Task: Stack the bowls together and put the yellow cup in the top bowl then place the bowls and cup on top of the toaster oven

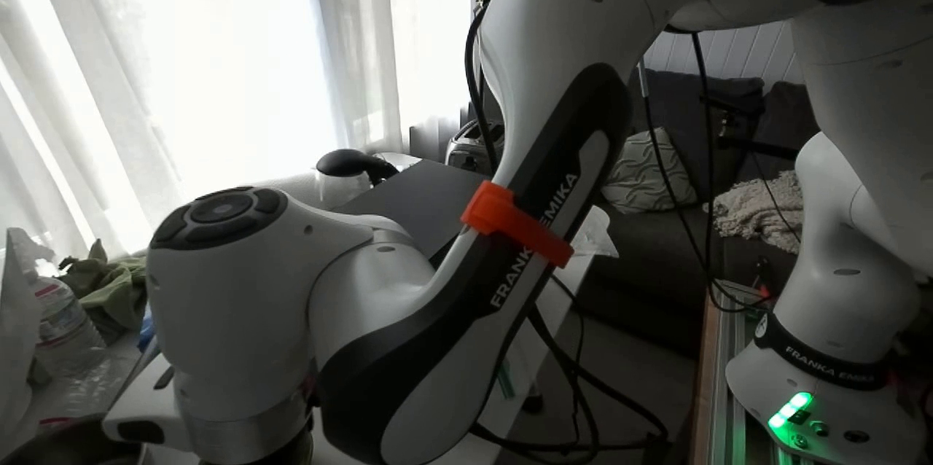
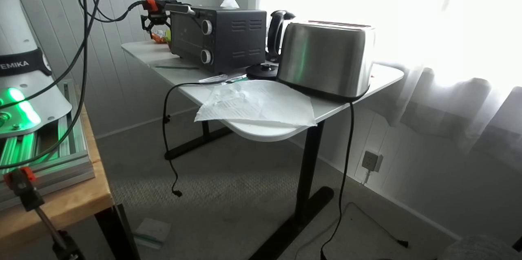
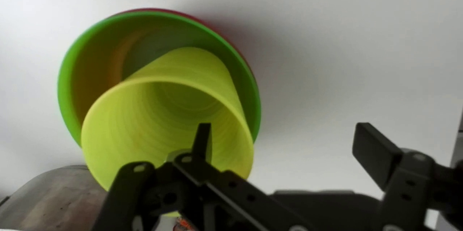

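Note:
In the wrist view, the yellow-green bowl sits inside the magenta-pink bowl, of which only a thin edge shows. The yellow cup stands in the top bowl, its mouth facing the camera. My gripper is open and empty. Its left finger overlaps the cup's mouth in this view, and its right finger is over bare white table. In an exterior view, the gripper hangs beside the front of the black toaster oven, with a bit of yellow-green below it. The arm hides the gripper and bowls in the remaining exterior view.
A grey metal pan-like object lies close beside the bowls. A steel toaster, a black kettle handle and white paper are by the oven. A bottle and green cloth are near the window.

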`<control>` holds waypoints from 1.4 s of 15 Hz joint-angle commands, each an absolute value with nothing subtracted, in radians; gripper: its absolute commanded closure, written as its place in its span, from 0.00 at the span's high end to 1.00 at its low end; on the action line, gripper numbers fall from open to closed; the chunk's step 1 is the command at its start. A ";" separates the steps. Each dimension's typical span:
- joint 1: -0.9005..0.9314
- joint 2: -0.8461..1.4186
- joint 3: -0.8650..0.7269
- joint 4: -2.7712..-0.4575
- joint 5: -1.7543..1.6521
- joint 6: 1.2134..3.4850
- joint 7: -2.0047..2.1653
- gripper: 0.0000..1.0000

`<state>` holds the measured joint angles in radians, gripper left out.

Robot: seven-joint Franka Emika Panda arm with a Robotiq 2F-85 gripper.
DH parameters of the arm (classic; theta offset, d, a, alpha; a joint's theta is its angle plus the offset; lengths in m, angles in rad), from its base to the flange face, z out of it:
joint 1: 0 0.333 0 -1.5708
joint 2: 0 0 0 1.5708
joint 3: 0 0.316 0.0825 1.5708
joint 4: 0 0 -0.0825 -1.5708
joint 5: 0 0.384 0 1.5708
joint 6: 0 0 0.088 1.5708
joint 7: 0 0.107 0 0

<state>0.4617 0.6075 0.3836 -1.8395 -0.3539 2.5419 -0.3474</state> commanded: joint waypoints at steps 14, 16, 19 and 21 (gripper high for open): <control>0.463 0.616 0.381 -1.837 -0.326 2.533 -0.344 0.00; 0.463 0.572 0.384 -1.853 -0.321 2.519 -0.334 0.02; 0.456 0.467 0.389 -1.908 -0.323 2.482 -0.330 0.02; 0.447 0.374 0.390 -1.955 -0.320 2.465 -0.316 0.02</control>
